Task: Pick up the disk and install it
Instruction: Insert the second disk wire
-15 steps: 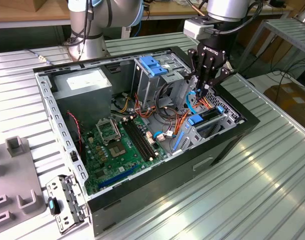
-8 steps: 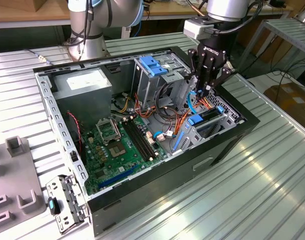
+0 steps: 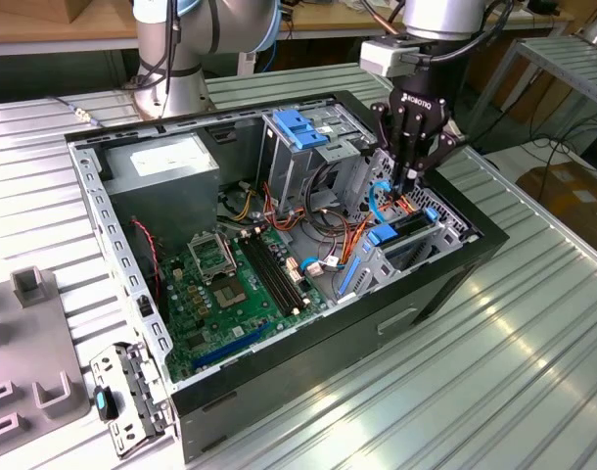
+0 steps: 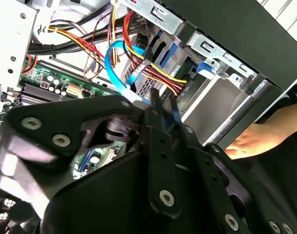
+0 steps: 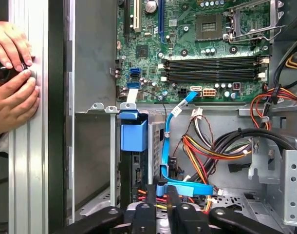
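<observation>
The gripper (image 3: 408,181) is hanging over the open computer case (image 3: 445,284), fingers partly open and holding nothing, just above the disk (image 3: 404,230), which is sitting upright in its drive bay beside the case's front wall. Cable bundles (image 5: 212,146) are crowding the open room beside the bay.

Ribbed metal table (image 3: 533,323) gleaming dully, matt black gripper (image 3: 408,176) showing shiny screws, disk (image 3: 401,233) sitting in glossy blue plastic, green motherboard (image 3: 230,284) glinting
</observation>
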Tool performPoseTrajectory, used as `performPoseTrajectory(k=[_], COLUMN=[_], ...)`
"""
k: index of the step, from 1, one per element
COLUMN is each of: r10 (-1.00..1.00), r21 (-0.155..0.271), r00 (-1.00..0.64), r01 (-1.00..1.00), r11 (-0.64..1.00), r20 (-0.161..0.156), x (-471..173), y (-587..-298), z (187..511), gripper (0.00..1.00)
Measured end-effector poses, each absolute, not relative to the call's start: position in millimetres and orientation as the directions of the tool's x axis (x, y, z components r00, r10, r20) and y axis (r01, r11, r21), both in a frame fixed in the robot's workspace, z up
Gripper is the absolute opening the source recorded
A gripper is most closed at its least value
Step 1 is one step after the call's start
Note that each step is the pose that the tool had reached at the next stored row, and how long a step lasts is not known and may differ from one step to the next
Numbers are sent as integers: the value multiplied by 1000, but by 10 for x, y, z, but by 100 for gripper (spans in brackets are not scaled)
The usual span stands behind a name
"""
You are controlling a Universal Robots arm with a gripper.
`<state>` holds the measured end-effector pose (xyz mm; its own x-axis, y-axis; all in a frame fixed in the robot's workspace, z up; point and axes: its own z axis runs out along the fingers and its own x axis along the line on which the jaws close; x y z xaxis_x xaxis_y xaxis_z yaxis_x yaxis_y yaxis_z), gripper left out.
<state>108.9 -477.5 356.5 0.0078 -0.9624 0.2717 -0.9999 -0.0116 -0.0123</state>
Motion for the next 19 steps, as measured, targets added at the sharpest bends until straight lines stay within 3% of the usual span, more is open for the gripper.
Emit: performPoseTrajectory(k=[1, 9, 12, 13, 17, 19], r10=[-962, -963, -963, -963, -963, -964], r21=[-12, -12, -12, -12, -12, -12], r00=[8, 8, 8, 8, 8, 8], r01=[-1000, -1000, -1000, -1000, -1000, -1000], r11=[-12, -11, -11, -11, -11, -11], r20=[272, 270, 269, 269, 268, 267], x=[1088, 1091, 1094, 1094, 1096, 1096], y=[-4775, -4775, -4775, -4775, -4775, -4786], z=[3563, 3555, 3552, 3551, 3539, 3534], gripper=[16, 16, 17, 24, 24, 16])
